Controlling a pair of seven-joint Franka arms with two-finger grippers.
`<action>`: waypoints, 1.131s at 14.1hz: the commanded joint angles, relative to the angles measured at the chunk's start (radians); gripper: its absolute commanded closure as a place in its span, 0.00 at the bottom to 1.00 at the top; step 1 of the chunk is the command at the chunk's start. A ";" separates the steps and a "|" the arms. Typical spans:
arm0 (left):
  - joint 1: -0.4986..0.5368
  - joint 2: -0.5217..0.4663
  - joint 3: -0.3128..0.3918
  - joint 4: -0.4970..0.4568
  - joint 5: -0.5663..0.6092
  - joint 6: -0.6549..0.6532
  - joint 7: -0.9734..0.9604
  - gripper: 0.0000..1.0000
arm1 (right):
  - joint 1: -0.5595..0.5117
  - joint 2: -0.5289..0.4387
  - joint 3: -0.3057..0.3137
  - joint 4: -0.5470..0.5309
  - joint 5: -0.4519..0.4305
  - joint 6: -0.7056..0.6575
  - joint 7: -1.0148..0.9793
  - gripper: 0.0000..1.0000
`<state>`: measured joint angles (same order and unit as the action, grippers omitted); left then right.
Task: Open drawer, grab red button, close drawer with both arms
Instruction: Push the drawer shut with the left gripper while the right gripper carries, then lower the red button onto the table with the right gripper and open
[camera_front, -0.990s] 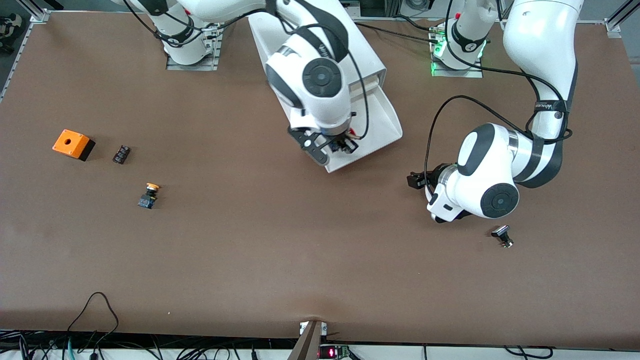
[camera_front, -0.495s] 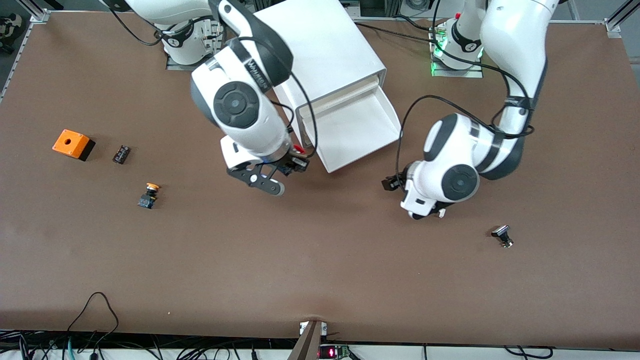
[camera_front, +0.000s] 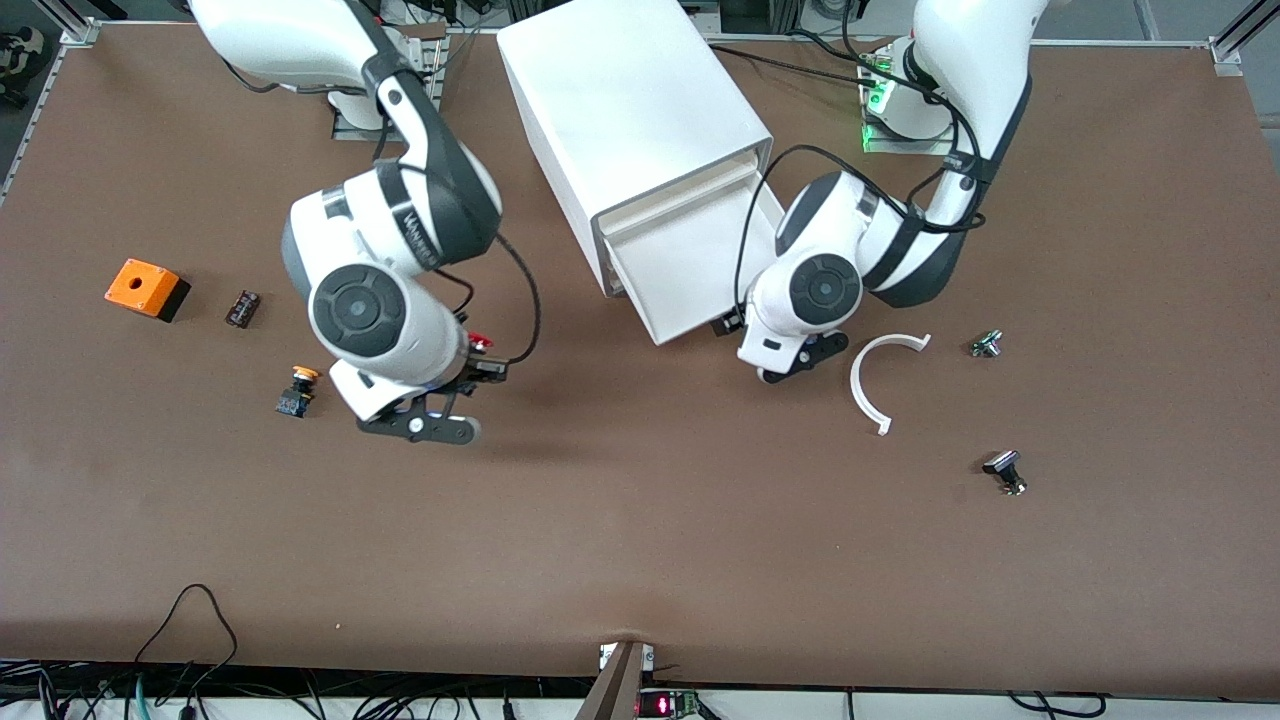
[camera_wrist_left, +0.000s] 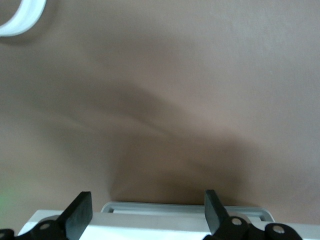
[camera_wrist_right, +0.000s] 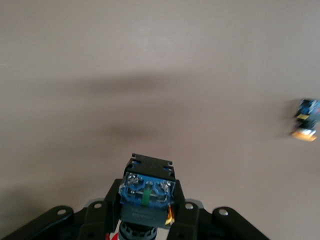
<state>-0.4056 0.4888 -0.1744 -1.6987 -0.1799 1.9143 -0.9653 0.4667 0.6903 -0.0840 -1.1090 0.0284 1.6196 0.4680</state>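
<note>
The drawer (camera_front: 685, 280) stands pulled out of the white cabinet (camera_front: 630, 110), and the part of its tray that shows is bare. My right gripper (camera_front: 486, 364) is over bare table toward the right arm's end and is shut on the button, whose red cap (camera_front: 480, 342) shows. In the right wrist view the button's black-and-blue block (camera_wrist_right: 147, 192) sits between the fingers of the right gripper (camera_wrist_right: 147, 216). My left gripper (camera_front: 730, 325) is at the middle of the drawer's front. In the left wrist view the left gripper (camera_wrist_left: 147, 212) is open, with the drawer's front edge (camera_wrist_left: 185, 211) between its fingers.
A yellow-capped button (camera_front: 297, 390) lies near the right gripper and shows in the right wrist view (camera_wrist_right: 306, 120). An orange box (camera_front: 145, 288) and a small black part (camera_front: 243, 307) lie toward the right arm's end. A white curved strip (camera_front: 878, 385) and two small parts (camera_front: 987, 344) (camera_front: 1005, 472) lie toward the left arm's end.
My right gripper has carried the button out of the drawer toward the right arm's end of the table. My left gripper has moved in to the middle of the drawer's front.
</note>
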 joint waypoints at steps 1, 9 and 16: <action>0.005 -0.056 -0.033 -0.076 0.019 0.017 -0.024 0.01 | -0.048 -0.058 -0.028 -0.150 0.010 0.103 -0.148 1.00; 0.013 -0.070 -0.116 -0.104 -0.050 0.015 -0.023 0.01 | -0.247 -0.089 -0.028 -0.523 0.071 0.512 -0.514 1.00; 0.014 -0.072 -0.194 -0.127 -0.055 0.015 -0.023 0.01 | -0.269 -0.072 -0.026 -0.652 0.071 0.701 -0.537 0.48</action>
<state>-0.4015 0.4554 -0.3405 -1.7819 -0.2147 1.9157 -0.9816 0.2070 0.6559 -0.1217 -1.7253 0.0836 2.3068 -0.0532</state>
